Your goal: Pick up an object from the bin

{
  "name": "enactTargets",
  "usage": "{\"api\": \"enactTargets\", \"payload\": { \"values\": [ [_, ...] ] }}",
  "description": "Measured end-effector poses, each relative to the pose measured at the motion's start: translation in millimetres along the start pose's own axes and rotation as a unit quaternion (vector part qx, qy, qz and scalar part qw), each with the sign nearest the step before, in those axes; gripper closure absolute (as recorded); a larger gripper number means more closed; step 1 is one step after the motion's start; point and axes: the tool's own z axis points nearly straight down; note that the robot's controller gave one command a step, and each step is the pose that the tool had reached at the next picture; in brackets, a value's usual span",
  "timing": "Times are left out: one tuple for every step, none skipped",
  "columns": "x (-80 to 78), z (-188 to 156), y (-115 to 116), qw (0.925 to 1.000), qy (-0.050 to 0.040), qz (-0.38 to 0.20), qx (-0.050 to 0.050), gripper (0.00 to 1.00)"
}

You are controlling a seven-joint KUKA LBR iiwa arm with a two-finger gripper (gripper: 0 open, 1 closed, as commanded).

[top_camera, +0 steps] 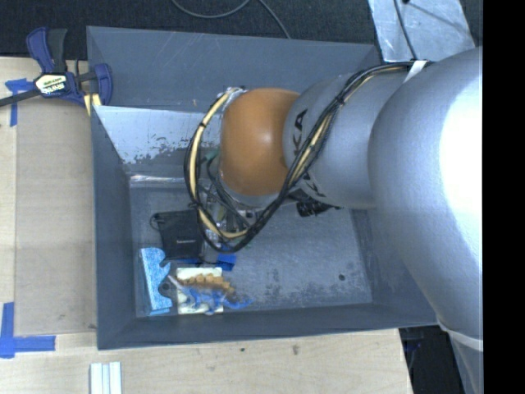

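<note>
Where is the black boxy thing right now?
In the camera view, the black boxy thing lies left on the bin floor, below-left of the arm's orange cover, just above the light-blue pad.

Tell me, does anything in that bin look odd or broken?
Nothing looks broken. The things just crowd one corner: a black block, a blue pad and a tan-and-blue heap. The bin wall is scuffed.

Grey metal bin (328,277), black block (179,230) on its floor, blue pad (152,279), small heap (205,290) beside it
</note>
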Motion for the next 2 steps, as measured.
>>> {"api": "enactTargets", "payload": {
  "values": [
    [6.9,19.7,-1.0,1.0000,-0.0029,0.006,0.000,0.00],
    [-32.4,39.0,32.7,0.9991,-0.0038,-0.042,-0.001,1.00]
  ]
}}
